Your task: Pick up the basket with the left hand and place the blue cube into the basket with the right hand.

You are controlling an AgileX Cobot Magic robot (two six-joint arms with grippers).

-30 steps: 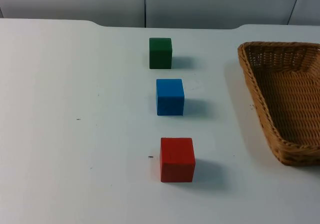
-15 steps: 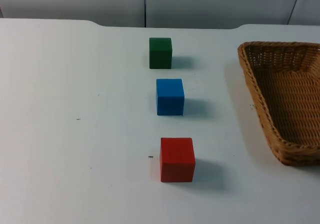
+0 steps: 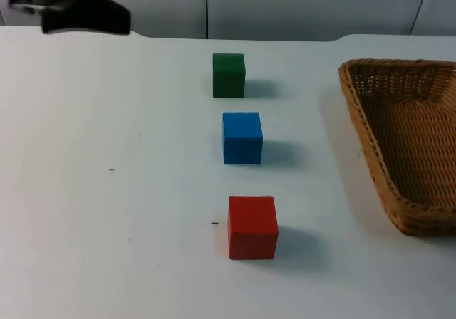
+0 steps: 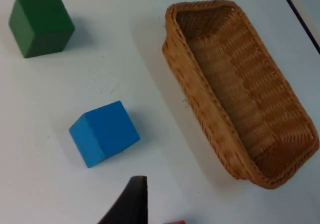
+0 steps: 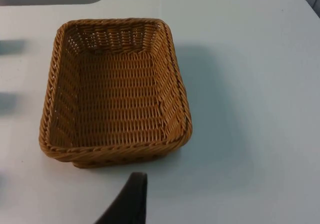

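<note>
The blue cube (image 3: 242,138) sits on the white table, in the middle of a row of three cubes. It also lies close below the left wrist camera (image 4: 104,133). The woven basket (image 3: 358,112) rests empty on the table at the right edge. Its long wall (image 4: 198,91) lies right of the blue cube, and its rim (image 5: 50,94) is under the right wrist camera. My left gripper (image 3: 85,13) hangs high over the table's far edge, left of centre. My right gripper (image 5: 132,199) hovers above the table near the basket's short end.
A green cube (image 3: 229,75) stands behind the blue one, also seen from the left wrist (image 4: 41,24). A red cube (image 3: 252,227) stands in front of it. The grey partition wall runs along the table's far edge.
My left arm has come into the top view at the upper left. The cubes and the basket have not moved.
</note>
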